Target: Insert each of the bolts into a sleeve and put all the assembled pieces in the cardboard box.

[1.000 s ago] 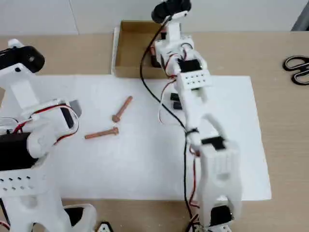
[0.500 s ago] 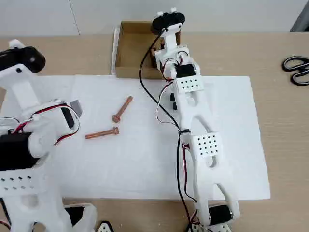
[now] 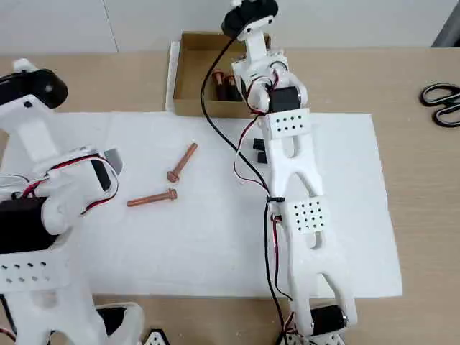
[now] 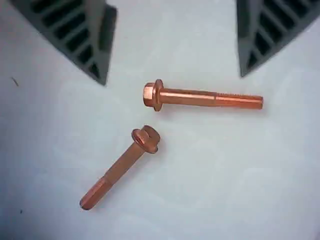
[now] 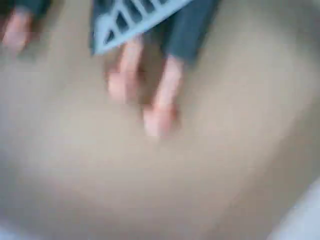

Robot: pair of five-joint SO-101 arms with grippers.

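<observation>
Pale wooden bench [image 3: 402, 72] is carrying a white sheet [image 3: 215, 251], and from the high view you are seeing the cardboard box [image 3: 188, 72] sitting at the sheet's far edge. Your right arm [image 3: 302, 215] is lying stretched from the bench's near edge across the sheet. The right gripper [image 3: 238, 80] is hanging over the box's right half, just above the assembled pieces [image 3: 218, 77] on the box floor; you cannot tell whether it is released or clenched. Two dark sleeves [image 3: 259, 149] are lying on the sheet just beside that arm. Left of the sheet's middle, the first bolt [image 3: 182, 162] is pointing its tip toward the box. The second bolt [image 3: 152, 198] is running roughly parallel to the near edge, tip toward the left edge. Your left arm [image 3: 65, 194] is standing folded at the sheet's left edge.

From the left wrist view, your left gripper [image 4: 172, 78] is hanging released, its fingers [image 4: 85, 45] wide apart, over both bolts and touching neither. The bolt heads are nearly meeting while the shafts are spreading apart.

From the right wrist view, blurred, two assembled pieces are lying side by side on the cardboard floor close under the gripper, copper ends showing from dark sleeves.
</observation>
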